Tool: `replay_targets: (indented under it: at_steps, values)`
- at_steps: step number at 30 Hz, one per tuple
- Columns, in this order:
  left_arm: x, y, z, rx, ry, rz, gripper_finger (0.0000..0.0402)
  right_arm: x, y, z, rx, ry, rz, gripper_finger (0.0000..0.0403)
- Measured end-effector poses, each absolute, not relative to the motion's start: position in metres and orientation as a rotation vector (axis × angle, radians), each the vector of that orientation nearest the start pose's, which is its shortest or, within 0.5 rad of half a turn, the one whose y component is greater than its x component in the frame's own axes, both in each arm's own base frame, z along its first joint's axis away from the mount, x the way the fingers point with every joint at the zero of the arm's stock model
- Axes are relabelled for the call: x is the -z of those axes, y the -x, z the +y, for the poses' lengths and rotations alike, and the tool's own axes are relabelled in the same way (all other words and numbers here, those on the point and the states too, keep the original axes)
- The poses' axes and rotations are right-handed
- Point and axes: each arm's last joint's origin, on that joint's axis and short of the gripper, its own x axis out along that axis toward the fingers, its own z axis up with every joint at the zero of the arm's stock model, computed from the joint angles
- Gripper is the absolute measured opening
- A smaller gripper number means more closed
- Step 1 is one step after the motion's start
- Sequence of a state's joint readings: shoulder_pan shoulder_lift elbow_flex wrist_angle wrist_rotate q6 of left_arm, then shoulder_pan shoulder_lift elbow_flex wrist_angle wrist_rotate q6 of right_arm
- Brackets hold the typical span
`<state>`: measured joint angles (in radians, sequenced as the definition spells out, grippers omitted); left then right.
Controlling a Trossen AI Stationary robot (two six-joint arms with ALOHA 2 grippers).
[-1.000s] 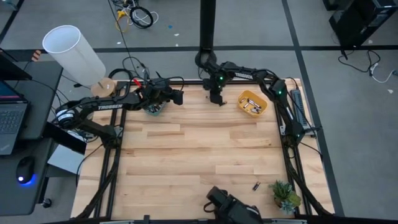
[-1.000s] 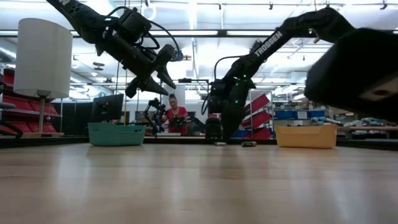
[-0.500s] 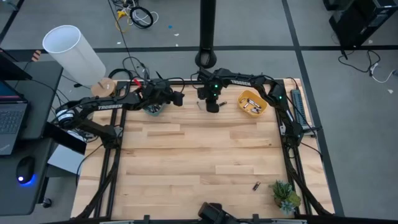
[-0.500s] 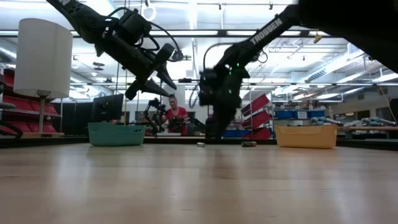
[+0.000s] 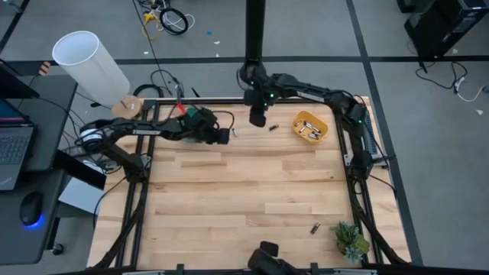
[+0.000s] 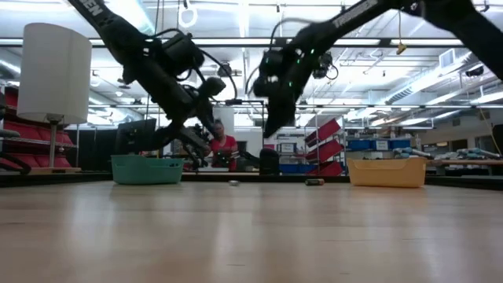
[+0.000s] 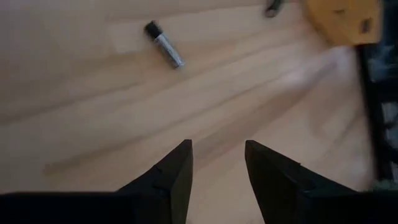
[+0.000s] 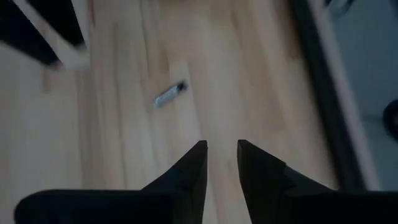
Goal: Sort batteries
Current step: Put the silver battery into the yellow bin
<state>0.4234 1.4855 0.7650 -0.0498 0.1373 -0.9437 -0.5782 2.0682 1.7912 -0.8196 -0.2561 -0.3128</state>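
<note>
A silvery, dark-tipped battery (image 5: pixel 234 131) (image 6: pixel 233 182) (image 7: pixel 165 45) lies flat on the wood near the table's far edge. My left gripper (image 5: pixel 225 137) (image 7: pixel 217 152) hangs open just to its left, slanting down. My right gripper (image 5: pixel 258 119) (image 8: pixel 222 149) stands open, raised above the table to the battery's right, nothing between its fingers. A second battery (image 5: pixel 273 126) (image 6: pixel 314 181) lies farther right. The orange bin (image 5: pixel 309 127) holds several batteries. The teal bin (image 6: pixel 147 169) stands at the far left, mostly under my left arm in the high view.
One more battery (image 5: pixel 314 228) lies near the front right, beside a small plant (image 5: pixel 350 241). A white lamp shade (image 5: pixel 88 61) stands off the table's far left corner. A person (image 6: pixel 222 148) sits in the room beyond. The wide middle of the tabletop (image 5: pixel 244 191) is bare wood.
My right gripper has risen from the tabletop and drawn toward the far edge. The battery it stood by has rolled along the table toward the left. My left gripper has come down and tipped forward, moving toward the front of the table.
</note>
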Motion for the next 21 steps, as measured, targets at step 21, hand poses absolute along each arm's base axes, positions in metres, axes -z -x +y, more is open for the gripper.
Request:
replay_targets:
  at_steps: [21]
  values:
    - [-0.166,-0.275,0.102,-0.917,1.007,0.504,0.0113,-0.275,-0.365,-0.229,0.138,-0.129,0.945,0.0081]
